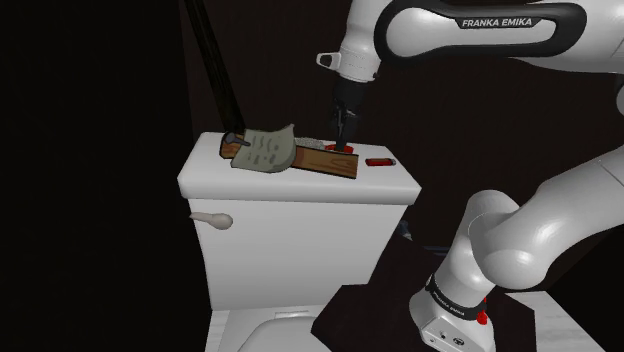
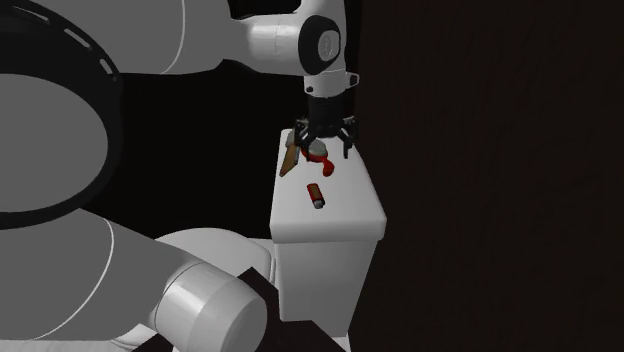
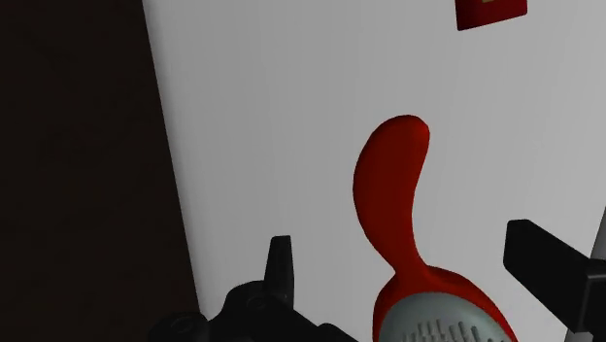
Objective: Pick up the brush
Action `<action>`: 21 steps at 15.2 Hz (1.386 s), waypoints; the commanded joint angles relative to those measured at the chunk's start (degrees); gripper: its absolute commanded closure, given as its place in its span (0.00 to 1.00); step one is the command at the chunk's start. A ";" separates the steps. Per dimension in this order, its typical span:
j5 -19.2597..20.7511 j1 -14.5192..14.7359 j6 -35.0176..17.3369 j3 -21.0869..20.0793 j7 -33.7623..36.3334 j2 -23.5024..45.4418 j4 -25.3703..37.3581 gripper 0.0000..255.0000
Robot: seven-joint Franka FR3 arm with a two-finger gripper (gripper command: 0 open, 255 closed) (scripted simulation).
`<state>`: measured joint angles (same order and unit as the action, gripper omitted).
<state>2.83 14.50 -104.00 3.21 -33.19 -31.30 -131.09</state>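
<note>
Brush [image 3: 393, 194] lay directly under the claw [image 3: 403, 255], flat on the white toilet tank lid [image 3: 272, 117]. The claw stood wide. In the wrist view its two black fingers [image 3: 280, 260] were well apart on either side of the brush, and neither touched it. The brush had a curved red handle that widened into a grey, ridged head. The head sat nearest the claw, with the handle running away from it across the lid.

From the shoulder view the claw [image 1: 345, 135] pointed straight down, just above the red of the brush [image 1: 338, 148], on the far part of the tank lid [image 1: 300, 188]. Just beside the brush, toward that view's left, a wooden board [image 1: 325, 161] lay on the lid. A grey-green piece [image 1: 265, 150] rested tilted on the board's left end. On the other side, toward the view's right, a small red object [image 1: 378, 162] lay apart from the brush.

In the second exterior view the claw [image 2: 322, 145] hung over the brush [image 2: 320, 160], and the small red object [image 2: 314, 194] lay nearer the camera on the lid [image 2: 345, 210].

A pale flush lever [image 1: 212, 219] stuck out from the tank's front in the shoulder view. The white arm [image 1: 470, 30] arched in from the upper right.
</note>
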 commanded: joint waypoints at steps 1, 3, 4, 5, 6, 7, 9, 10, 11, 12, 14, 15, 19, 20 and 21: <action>0.03 -0.01 -0.73 0.03 -0.02 -0.15 -0.86 0.00; -0.01 0.03 -0.84 -0.07 0.11 -0.29 -1.12 1.00; -0.01 0.03 -0.83 -0.07 0.10 -0.30 -1.11 1.00; -0.01 0.03 -0.82 -0.07 0.11 -0.31 -1.12 1.00; -0.01 0.03 -0.82 -0.07 0.11 -0.31 -1.11 1.00; -0.01 0.03 -0.82 -0.07 0.11 -0.31 -1.11 1.00; -0.01 0.03 -0.82 -0.07 0.12 -0.31 -1.12 1.00; -0.01 0.03 -0.82 -0.07 0.11 -0.31 -1.12 1.00; 0.03 -0.01 -0.73 0.03 -0.02 -0.15 -0.86 1.00; 0.01 0.00 0.03 0.01 -0.04 -0.12 -0.07 1.00; -0.03 0.01 1.55 -0.03 -0.07 -0.01 1.56 1.00; -0.05 0.02 2.30 -0.04 -0.09 0.06 2.38 1.00; -0.12 0.05 5.31 -0.11 -0.17 0.46 5.78 1.00; -0.14 0.06 6.05 -0.12 -0.19 0.59 6.66 1.00; -0.16 0.07 6.80 -0.14 -0.21 0.73 7.55 1.00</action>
<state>2.69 14.56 -97.97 3.09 -33.39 -30.70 -124.42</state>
